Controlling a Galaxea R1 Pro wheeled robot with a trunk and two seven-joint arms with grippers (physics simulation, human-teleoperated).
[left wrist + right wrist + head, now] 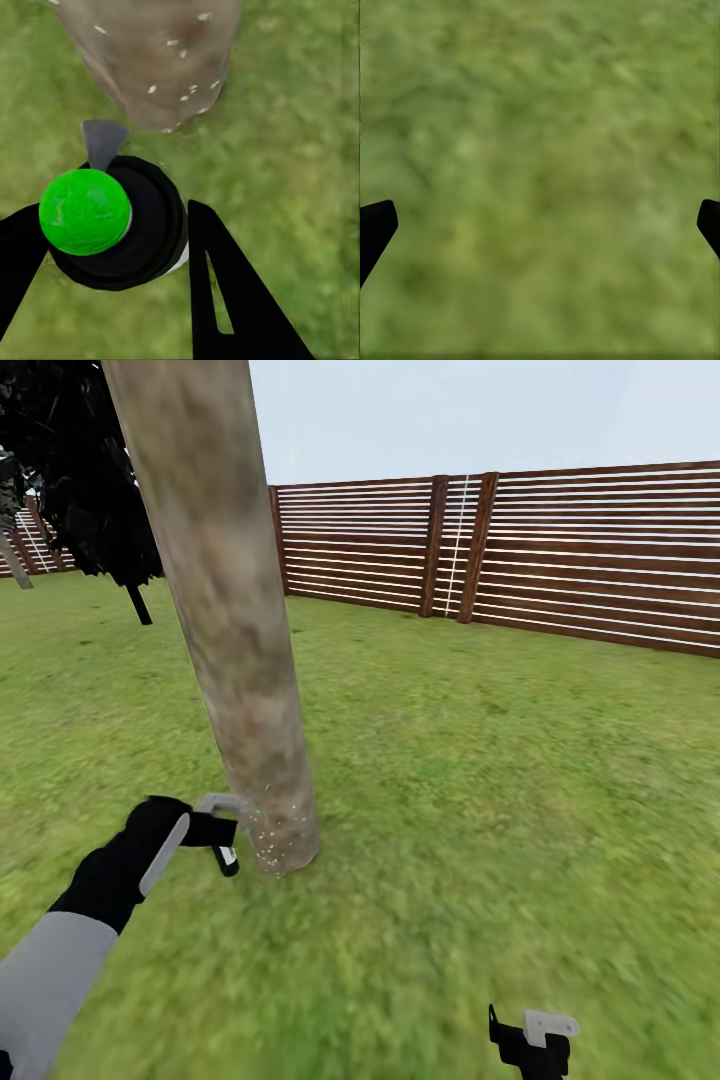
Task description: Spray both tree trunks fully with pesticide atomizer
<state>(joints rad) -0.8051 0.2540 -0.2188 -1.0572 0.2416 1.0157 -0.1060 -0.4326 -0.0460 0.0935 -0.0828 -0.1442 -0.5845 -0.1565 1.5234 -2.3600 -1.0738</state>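
Note:
The pesticide atomizer [142, 232], a black bottle with a bright green cap [84, 211] and a grey nozzle [101, 142], sits between the black fingers [225, 292] of my left gripper [112, 225], which is shut on it. In the head view the left gripper [215, 830] holds the atomizer [228, 857] low, right beside the base of a thick mottled tree trunk [230, 620]. The nozzle points at the trunk [150, 52] from a short gap. Pale specks dot the trunk's foot [268, 842]. My right gripper [530, 1040] hangs open over bare grass [540, 180].
Green grass floor [480, 780] spreads all around. A brown slatted fence [520, 550] closes the far side. A dark conifer [80, 480] stands at the far left behind the trunk.

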